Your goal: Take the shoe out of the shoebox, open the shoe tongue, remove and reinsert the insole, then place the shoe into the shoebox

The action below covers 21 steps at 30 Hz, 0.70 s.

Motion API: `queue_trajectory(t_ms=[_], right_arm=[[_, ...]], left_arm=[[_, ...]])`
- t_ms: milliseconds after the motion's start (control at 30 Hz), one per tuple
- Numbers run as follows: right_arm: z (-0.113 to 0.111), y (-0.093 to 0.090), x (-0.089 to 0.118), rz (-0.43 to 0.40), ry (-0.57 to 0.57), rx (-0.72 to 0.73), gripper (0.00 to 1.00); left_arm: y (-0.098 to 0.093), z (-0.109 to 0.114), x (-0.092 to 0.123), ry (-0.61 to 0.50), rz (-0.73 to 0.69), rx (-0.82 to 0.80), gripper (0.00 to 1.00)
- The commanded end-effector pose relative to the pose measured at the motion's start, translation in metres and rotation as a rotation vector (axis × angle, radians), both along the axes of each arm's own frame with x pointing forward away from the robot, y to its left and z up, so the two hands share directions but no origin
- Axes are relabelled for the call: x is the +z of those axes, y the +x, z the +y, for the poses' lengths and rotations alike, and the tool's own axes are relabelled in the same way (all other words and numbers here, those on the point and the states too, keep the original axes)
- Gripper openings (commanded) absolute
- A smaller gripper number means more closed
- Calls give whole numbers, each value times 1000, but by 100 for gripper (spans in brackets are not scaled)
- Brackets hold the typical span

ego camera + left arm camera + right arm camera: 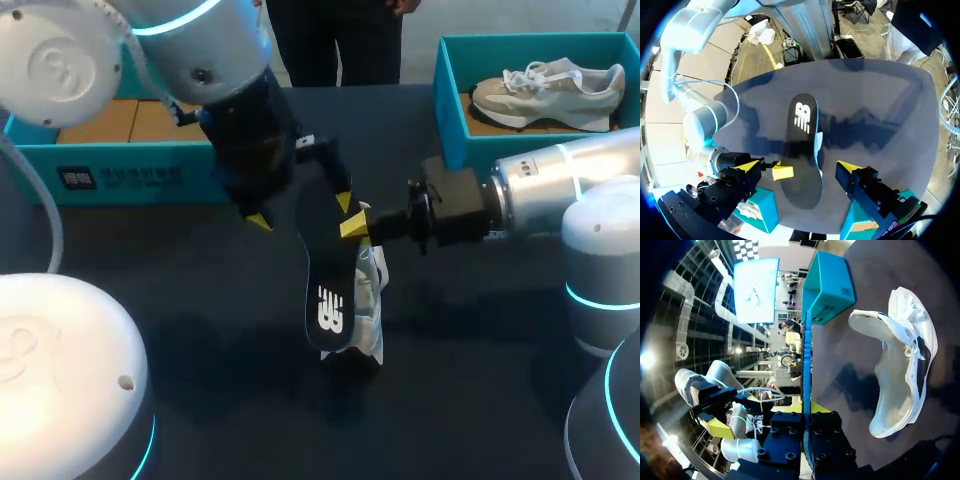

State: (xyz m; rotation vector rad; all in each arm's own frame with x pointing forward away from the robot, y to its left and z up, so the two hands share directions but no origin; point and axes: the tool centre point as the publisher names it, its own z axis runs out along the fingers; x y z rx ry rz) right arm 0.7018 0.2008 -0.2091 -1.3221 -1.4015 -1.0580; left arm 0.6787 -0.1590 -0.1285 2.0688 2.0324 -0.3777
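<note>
While the right gripper (355,225) pinches the black insole (330,285) near one end, the left gripper (300,212) stands spread around that end without touching it. The shoe (372,300) lies just beneath on the surface (480,340).

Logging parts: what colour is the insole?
The insole is black with a white logo; clearest in left wrist view.

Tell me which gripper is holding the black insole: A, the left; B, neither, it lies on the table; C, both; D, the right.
D: the right wrist view shows the insole edge-on, pinched in the right gripper, while the left gripper stands open, tips wide apart.
</note>
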Motion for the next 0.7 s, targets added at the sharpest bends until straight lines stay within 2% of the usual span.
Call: queue_trajectory(t_ms=[33, 700], right_arm=[[5, 6, -2, 6, -7, 18, 0], [4, 6, -5, 5, -6, 25, 0]], left_arm=[[4, -9, -1, 67, 5, -9, 100], [6, -14, -3, 86, -5, -19, 100]])
